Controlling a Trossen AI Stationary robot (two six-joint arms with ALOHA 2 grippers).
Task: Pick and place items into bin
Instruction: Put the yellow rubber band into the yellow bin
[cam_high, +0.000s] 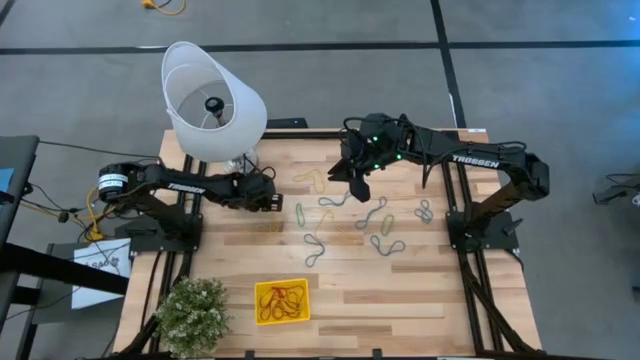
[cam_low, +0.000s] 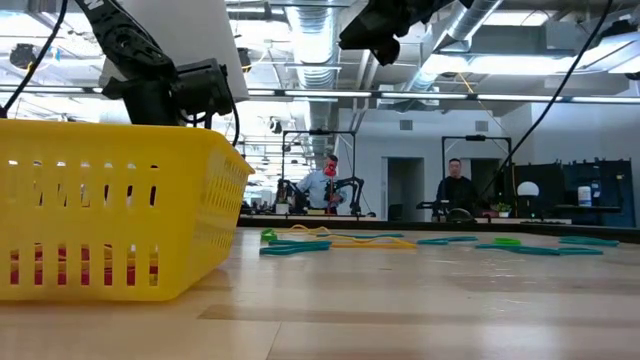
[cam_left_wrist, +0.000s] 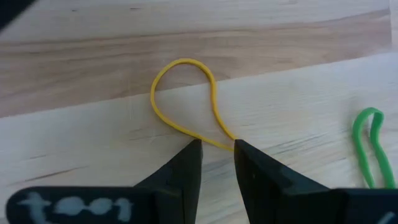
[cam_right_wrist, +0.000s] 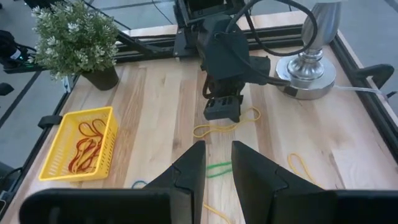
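Yellow band loop (cam_left_wrist: 184, 99) lies flat on the tabletop (cam_left_wrist: 298, 56), directly ahead of the left pincer (cam_left_wrist: 216, 149). Its tail end runs between the fingertips; whether they pinch it cannot be told. Narrow gap between the fingers, slightly parted. A green band (cam_left_wrist: 368, 146), cut off at the frame edge, lies off to one side.

Bin (cam_high: 281, 301) well away from that pincer, red and orange bands inside; count unreadable.

Right pincer (cam_right_wrist: 217, 163) raised above the scattered bands (cam_high: 370, 222), fingers slightly apart, nothing between them.
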